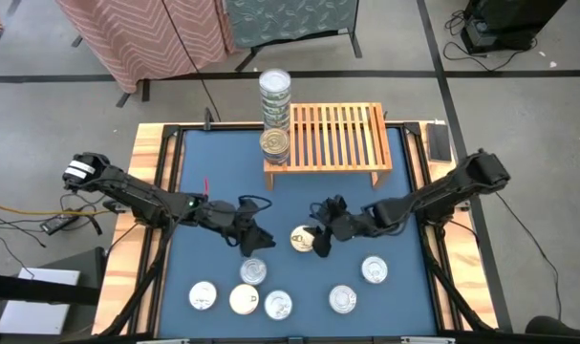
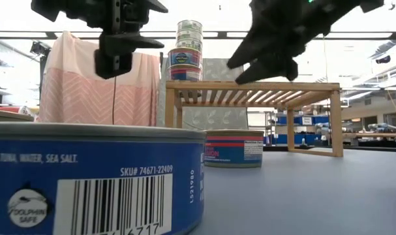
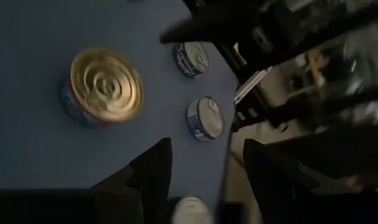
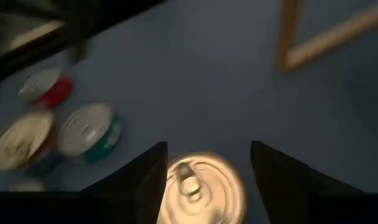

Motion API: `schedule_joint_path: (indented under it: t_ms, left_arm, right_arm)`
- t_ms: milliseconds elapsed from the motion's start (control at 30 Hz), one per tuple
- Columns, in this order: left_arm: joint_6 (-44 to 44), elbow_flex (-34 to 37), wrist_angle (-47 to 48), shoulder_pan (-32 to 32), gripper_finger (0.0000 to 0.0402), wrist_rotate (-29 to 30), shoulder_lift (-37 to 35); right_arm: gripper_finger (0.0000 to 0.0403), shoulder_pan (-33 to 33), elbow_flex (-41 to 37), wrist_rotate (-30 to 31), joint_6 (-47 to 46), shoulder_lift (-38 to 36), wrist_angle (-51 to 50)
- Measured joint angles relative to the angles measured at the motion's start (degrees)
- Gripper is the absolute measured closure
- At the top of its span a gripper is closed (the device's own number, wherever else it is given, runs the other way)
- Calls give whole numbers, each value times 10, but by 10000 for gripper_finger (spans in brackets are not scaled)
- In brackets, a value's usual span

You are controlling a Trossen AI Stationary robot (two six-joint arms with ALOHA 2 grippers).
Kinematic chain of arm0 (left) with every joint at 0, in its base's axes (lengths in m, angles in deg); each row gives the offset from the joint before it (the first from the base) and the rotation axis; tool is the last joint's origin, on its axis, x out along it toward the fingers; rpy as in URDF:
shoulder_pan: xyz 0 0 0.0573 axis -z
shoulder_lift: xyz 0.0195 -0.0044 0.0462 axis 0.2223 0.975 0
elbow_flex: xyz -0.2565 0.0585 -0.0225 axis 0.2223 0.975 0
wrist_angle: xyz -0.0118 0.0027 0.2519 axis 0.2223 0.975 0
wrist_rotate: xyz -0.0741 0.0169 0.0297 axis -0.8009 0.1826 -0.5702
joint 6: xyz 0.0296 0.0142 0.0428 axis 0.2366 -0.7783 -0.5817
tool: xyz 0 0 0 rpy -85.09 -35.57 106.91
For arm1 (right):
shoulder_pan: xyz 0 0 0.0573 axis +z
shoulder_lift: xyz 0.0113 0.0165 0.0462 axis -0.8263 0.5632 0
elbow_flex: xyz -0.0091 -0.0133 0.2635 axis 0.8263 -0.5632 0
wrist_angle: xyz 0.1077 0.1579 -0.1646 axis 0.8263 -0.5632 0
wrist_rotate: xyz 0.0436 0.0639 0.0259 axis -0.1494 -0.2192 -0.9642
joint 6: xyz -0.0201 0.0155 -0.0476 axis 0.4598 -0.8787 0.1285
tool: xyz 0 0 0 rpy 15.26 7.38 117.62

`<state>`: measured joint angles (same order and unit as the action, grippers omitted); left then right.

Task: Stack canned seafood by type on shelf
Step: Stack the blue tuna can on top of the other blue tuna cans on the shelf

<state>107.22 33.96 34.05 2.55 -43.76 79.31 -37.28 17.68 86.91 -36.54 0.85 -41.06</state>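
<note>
The light-wood shelf (image 1: 332, 139) stands at the table's far side. A tall stack of tins (image 1: 275, 96) rises at its left end (image 2: 186, 55), with another tin (image 1: 275, 143) just nearer. A gold-topped tin (image 1: 302, 238) with a red and blue label (image 2: 233, 149) rests on the blue mat between my two grippers. My left gripper (image 1: 259, 241) hovers open to its left. My right gripper (image 1: 320, 244) hovers open above its right side, and in the right wrist view the tin (image 4: 198, 190) shows under the gap between the fingers. Both hang well above the mat (image 2: 116, 52) (image 2: 269, 55).
Several silver-topped tins lie along the table's near side (image 1: 204, 296) (image 1: 253, 272) (image 1: 342, 299) (image 1: 374, 270); one blue-labelled tin (image 2: 87, 183) sits right at the low camera. Black rails (image 1: 146, 191) border the mat. The shelf's slatted top (image 1: 352, 134) is bare to the right of the stack.
</note>
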Motion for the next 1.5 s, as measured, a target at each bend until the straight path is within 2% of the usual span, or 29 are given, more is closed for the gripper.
schedule_joint_path:
  t_ms: [100,233,433,600,767,1067,1267,1500]
  left_arm:
    - [-112,0,2,2,200,5,3]
    - [-156,0,21,5,200,34,17]
    - [-155,0,35,4,200,57,43]
    - [-133,0,36,4,200,65,61]
    - [-121,0,27,4,200,71,66]
    - [-96,0,8,4,200,131,66]
    - [-91,0,2,3,200,144,75]
    - [-63,0,-68,3,200,136,121]
  right_arm:
    - [178,34,-14,-5,75,9,33]
    - [190,65,-20,38,89,45,65]
    - [212,75,-23,50,65,109,109]
    - [231,77,-23,66,44,135,111]
    - [266,92,-23,116,26,136,98]
    - [314,120,-23,185,-46,136,23]
    - [329,123,-23,192,-63,136,-1]
    - [331,123,-23,194,-46,136,26]
